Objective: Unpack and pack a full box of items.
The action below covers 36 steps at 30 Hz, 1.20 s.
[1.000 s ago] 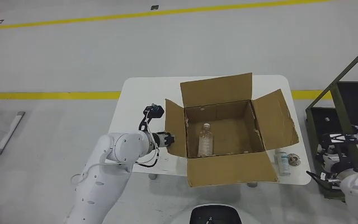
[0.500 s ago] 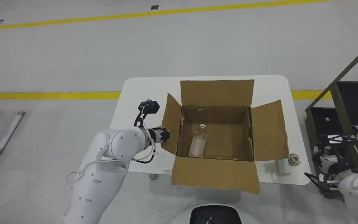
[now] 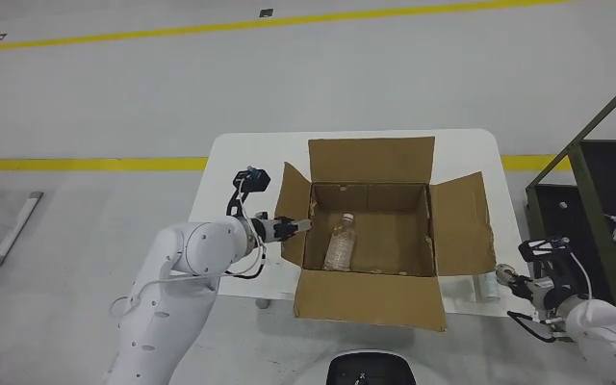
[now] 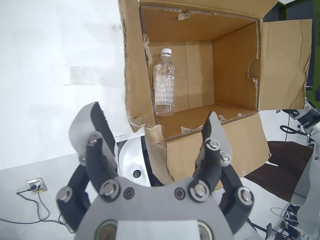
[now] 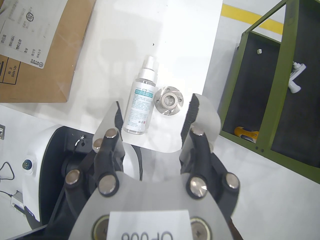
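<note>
Left gripper [image 4: 153, 118], spread, straddles the box's [image 3: 371, 298] torn flap [image 4: 132, 76]: just let go of it, backing off. Right gripper [image 5: 157, 106], spread too, hangs over the spray bottle [image 5: 140, 103] beside the box.

open brown cardboard box [image 3: 371, 300] upright on the desk [image 3: 248, 159], four flaps spread outward, edges torn. the ragged corner of one side flap sits between the spread fingers of the left end effector [image 4: 152, 113]. a clear bottle [image 3: 339, 243] with a white cap lies on the box floor, along the wall nearest that end effector. just ahead of the open right end effector [image 5: 156, 102], a white spray bottle [image 5: 140, 102] lies flat, nozzle pointing away, a round metal flange [image 5: 169, 100] just beside it.
</note>
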Tool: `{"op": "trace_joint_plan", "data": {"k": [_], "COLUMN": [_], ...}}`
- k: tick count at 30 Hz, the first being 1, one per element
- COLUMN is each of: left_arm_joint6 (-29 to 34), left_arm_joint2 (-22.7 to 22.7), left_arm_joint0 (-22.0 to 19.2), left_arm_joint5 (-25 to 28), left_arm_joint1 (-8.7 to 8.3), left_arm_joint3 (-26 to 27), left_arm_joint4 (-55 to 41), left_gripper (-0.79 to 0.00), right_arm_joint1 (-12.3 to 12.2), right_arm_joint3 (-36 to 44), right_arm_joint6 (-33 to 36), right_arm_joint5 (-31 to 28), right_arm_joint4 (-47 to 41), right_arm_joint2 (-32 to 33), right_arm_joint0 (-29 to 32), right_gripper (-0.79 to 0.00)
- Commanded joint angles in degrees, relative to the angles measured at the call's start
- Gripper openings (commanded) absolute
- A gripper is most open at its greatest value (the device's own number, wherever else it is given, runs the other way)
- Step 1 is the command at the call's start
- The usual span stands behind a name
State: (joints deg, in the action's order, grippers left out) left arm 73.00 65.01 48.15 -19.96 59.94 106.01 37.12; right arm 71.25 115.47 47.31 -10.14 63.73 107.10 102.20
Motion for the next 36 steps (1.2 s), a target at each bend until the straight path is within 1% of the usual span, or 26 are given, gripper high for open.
{"op": "trace_joint_plan", "data": {"k": [1,7,11,16,21,22,23,26,28,29,31,36], "left_arm_joint6": [-0.2,-1.1,-1.9,-1.9,-1.6,-1.6,-1.6,-1.7,-1.7,-1.7,-1.7,-1.6], "left_arm_joint2": [0.4,1.4,2.1,2.9,2.9,2.9,3.0,2.9,2.9,2.9,3.1,3.2], "left_arm_joint0": [0.2,1.1,1.5,1.9,1.8,1.8,1.7,1.7,1.7,1.6,1.5,1.5], "left_arm_joint5": [-0.5,-1.0,-0.8,-0.7,-0.9,-0.9,-1.0,-1.0,-1.1,-1.1,-1.1,-1.0], "left_arm_joint1": [-0.06,-0.21,-0.26,-0.43,-0.53,-0.53,-0.53,-0.54,-0.55,-0.56,-0.58,-0.61], "left_arm_joint3": [0.3,1.8,2.3,2.6,2.7,2.7,2.6,2.6,2.6,2.6,2.6,2.6], "left_arm_joint4": [0.3,0.4,-0.4,-0.2,0.8,0.8,0.9,1.1,1.3,1.3,1.3,1.3], "left_gripper": [0.000,0.000,0.000,0.000,0.000,0.000,0.000,0.000,0.000,0.000,0.000,0.000], "right_arm_joint1": [0.0,0.0,0.0,-0.2,-0.2,-0.2,-0.2,-0.1,-0.1,-0.1,-0.1,0.0], "right_arm_joint3": [0.0,-0.6,-1.8,-3.5,-5.2,-5.6,-6.0,-7.2,-8.0,-8.4,-9.2,-10.9], "right_arm_joint6": [-0.1,-0.7,1.3,5.6,7.0,7.2,7.4,8.0,8.0,8.0,7.9,7.6], "right_arm_joint5": [0.0,0.4,3.4,6.0,6.9,7.2,7.5,8.1,8.6,8.8,9.3,10.3], "right_arm_joint4": [0.0,-0.6,-0.2,3.8,7.2,7.6,8.1,8.9,9.7,10.2,10.6,11.2], "right_arm_joint2": [0.0,-0.2,-1.2,-5.2,-9.6,-10.3,-11.0,-12.8,-13.9,-14.3,-14.9,-15.7], "right_arm_joint0": [0.0,0.1,-1.5,-5.3,-8.9,-9.5,-10.1,-11.6,-12.3,-12.5,-12.9,-13.5], "right_gripper": [0.000,0.000,0.000,0.000,0.000,-0.037,-0.117,-0.086,-0.108,-0.092,-0.025,0.000]}}
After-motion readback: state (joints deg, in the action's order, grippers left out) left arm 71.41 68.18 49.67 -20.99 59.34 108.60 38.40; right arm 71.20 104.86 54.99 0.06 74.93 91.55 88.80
